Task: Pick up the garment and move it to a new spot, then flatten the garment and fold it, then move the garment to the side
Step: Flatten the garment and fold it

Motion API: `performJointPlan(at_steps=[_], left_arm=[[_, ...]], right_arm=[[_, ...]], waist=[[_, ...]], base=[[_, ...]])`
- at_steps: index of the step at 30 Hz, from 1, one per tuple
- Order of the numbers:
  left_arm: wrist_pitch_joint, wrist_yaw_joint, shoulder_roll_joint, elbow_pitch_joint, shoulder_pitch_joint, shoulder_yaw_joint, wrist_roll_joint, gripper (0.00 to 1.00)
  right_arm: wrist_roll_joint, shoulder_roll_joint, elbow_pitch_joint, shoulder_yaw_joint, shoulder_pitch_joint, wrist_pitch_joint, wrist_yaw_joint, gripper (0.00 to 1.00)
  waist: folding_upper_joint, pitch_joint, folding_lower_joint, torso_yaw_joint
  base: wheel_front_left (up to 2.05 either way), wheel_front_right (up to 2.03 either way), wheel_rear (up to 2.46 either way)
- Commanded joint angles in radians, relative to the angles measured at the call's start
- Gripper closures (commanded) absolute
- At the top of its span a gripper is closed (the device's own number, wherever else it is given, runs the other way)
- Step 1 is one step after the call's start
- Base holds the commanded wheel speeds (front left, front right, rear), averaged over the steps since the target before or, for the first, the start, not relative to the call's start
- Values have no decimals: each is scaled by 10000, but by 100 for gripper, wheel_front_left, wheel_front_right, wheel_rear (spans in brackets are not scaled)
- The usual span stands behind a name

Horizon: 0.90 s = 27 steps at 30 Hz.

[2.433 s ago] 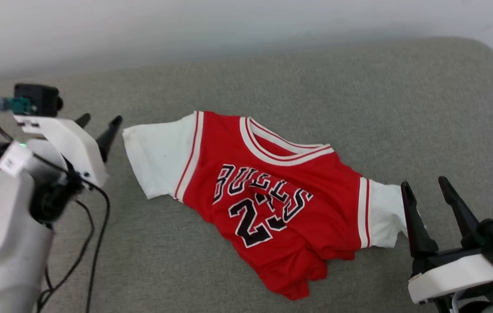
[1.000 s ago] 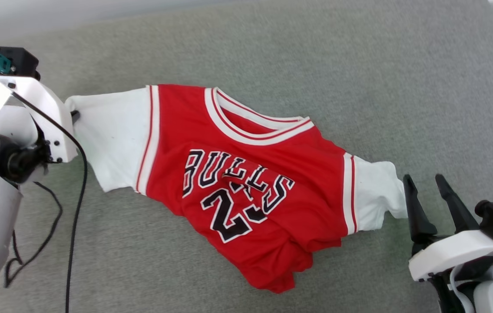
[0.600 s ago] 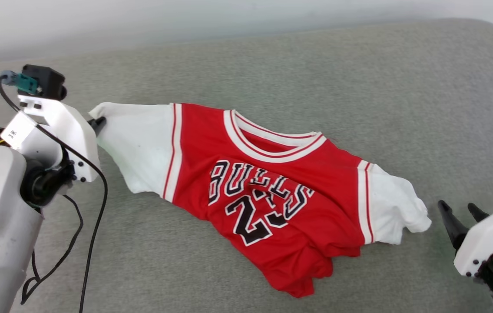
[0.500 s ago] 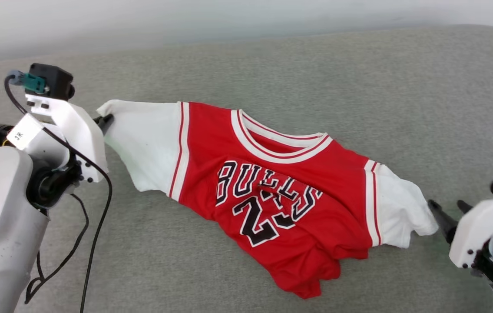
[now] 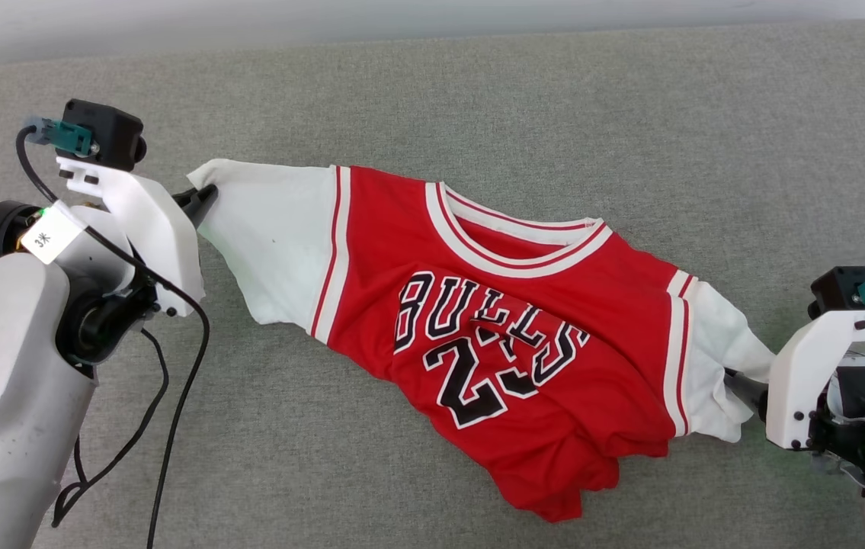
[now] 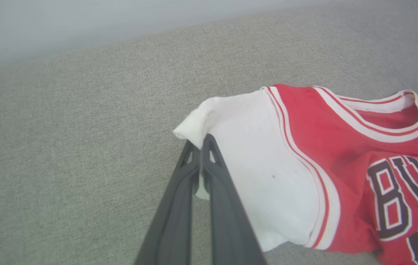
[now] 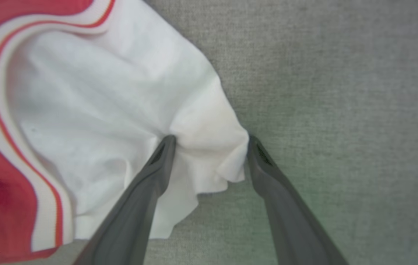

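The garment [image 5: 493, 305] is a red jersey T-shirt with white sleeves, lying chest-up and slanted across the grey cushion; its lower hem is bunched. My left gripper [image 5: 203, 197] is shut on the edge of the garment's white sleeve [image 6: 245, 158] at the left, its two fingers [image 6: 209, 173] pressed together on the cloth. At the right, my right gripper [image 7: 210, 141] stands open, its fingers [image 7: 157, 162] straddling the rumpled end of the other white sleeve [image 7: 120, 121], one tip pressing into the cloth. In the head view that gripper [image 5: 744, 385] is mostly hidden behind its white mount.
A grey fabric cushion [image 5: 478, 91] carries everything, with a pale wall along its far edge [image 5: 249, 23]. A black cable [image 5: 165, 427] hangs from my left arm over the cushion at the lower left.
The head camera has shifted. The right gripper has tipped down and moved in onto the right sleeve's end, jaws still apart. The left gripper keeps its hold on the left sleeve.
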Motion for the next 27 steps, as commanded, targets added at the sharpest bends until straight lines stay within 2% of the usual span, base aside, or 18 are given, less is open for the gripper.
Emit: performJointPlan(at_steps=[1,2,8,12,20,27], left_arm=[[-86,-12,13,-3,-8,-7,-7,100],[-90,-16,17,17,-19,-18,-17,100],[-245,-89,11,136,-15,-81,-23,100],[-546,-106,3,276,-28,-58,47,100],[-1529,163,-96,625,-175,129,275,100],[-2740,557,-385,1139,-935,446,567,100]], right_arm=[[199,422,589,409,382,353,31,90],[231,412,642,409,333,374,31,100],[297,2,503,97,-139,-108,10,100],[130,-315,-19,-286,-582,-938,11,100],[-493,-503,-703,-846,-1301,-2145,13,100],[-1079,-517,-459,-966,-2672,-3039,14,100]], waist=[[0,14,0,6],[0,9,0,9],[0,-197,0,-2],[0,-536,0,-20],[0,-1481,0,-56],[0,-1942,0,-80]], base=[[0,0,0],[0,0,0],[0,0,0],[0,0,0],[0,0,0],[0,0,0]])
